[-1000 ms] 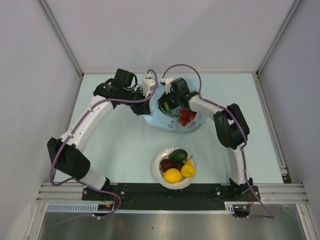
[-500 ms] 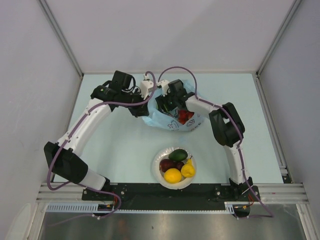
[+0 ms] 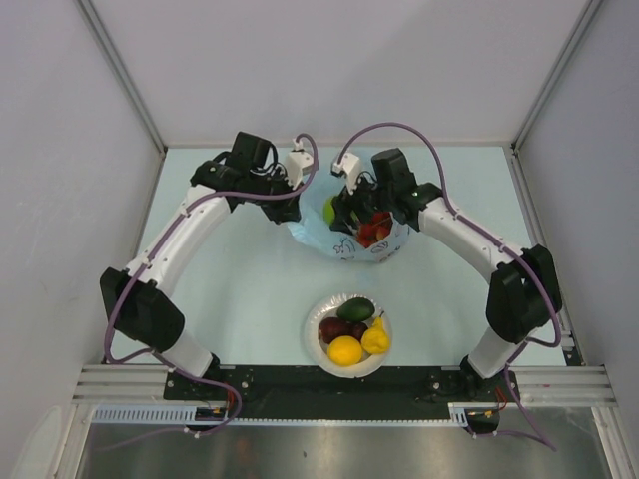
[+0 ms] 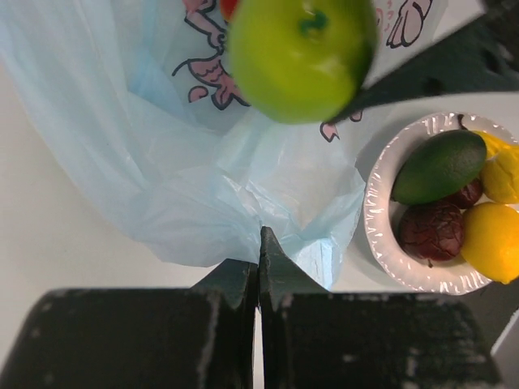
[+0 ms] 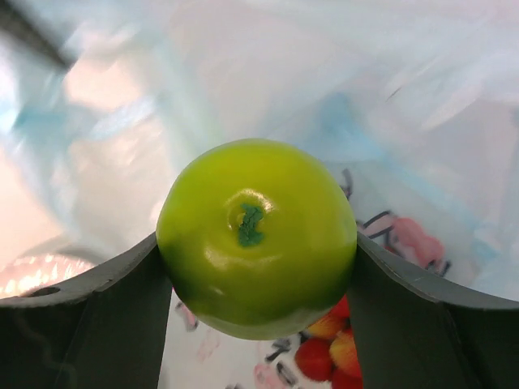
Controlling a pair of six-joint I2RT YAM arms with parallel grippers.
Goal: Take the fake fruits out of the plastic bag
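Note:
The light-blue plastic bag with a pink cartoon print lies at the table's far middle. My left gripper is shut on the bag's edge and holds it. My right gripper is shut on the green apple, held over the bag's mouth; the apple also shows in the top view and the left wrist view. Red fruit stays inside the bag. The white bowl near the front holds an avocado, dark red fruits and two yellow fruits.
The bowl stands between the bag and the arms' bases. Grey walls enclose the table on the left, right and back. The pale table extends to both sides of the bag.
My right gripper has risen out of the bag with the green apple in it, and the right arm has swung outward. The left gripper still holds the bag's edge.

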